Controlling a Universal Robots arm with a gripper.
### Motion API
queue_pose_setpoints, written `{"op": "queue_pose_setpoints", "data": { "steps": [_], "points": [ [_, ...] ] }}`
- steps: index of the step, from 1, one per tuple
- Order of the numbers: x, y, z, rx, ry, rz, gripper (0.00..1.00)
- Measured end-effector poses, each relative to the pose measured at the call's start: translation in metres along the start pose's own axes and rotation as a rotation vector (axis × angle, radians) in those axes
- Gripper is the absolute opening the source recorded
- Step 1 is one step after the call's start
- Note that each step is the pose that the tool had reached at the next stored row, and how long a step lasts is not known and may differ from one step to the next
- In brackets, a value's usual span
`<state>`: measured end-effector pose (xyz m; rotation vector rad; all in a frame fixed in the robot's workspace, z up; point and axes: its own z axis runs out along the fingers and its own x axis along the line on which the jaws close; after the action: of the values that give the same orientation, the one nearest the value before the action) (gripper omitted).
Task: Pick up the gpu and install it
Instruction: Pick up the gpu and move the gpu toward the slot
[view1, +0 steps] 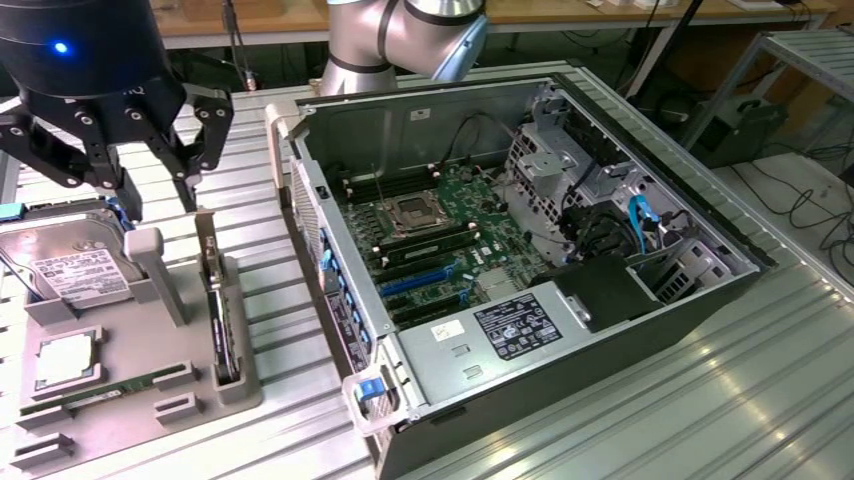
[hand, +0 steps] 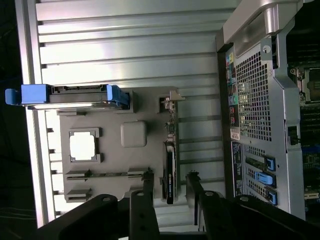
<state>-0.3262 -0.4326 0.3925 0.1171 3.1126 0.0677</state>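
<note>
With our hand open and poised above the gpu, which stands on edge in the grey holder on the table beside the computer case, we judge that a slightly off-centre descent could land a finger on the card's edge and tip it.

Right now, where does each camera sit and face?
Exterior view: high off the arm, looking down on the open black computer case and grey parts tray; black fingers and grey arm show.
Wrist view: on the wrist, looking down past the fingers at the tray.
Shared: the thin edge-on gpu card in the tray.
</note>
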Motion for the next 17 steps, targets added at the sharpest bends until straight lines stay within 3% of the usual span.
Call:
{"op": "queue_pose_setpoints", "data": {
  "steps": [1, 3, 6, 7, 17],
  "points": [
    [0.0000, 0.0000, 0.0000, 0.0000, 0.0000, 0.000, 0.42],
    [0.0000, 0.0000, 0.0000, 0.0000, 0.0000, 0.000, 0.54],
    [0.0001, 0.0006, 0.0011, 0.0037, 0.0002, -0.016, 0.60],
    [0.0001, 0.0009, 0.0016, 0.0035, 0.0008, -0.028, 0.66],
    [-0.0001, 0.0011, 0.0052, 0.0083, 0.0017, -0.051, 0.66]
  ]
}}
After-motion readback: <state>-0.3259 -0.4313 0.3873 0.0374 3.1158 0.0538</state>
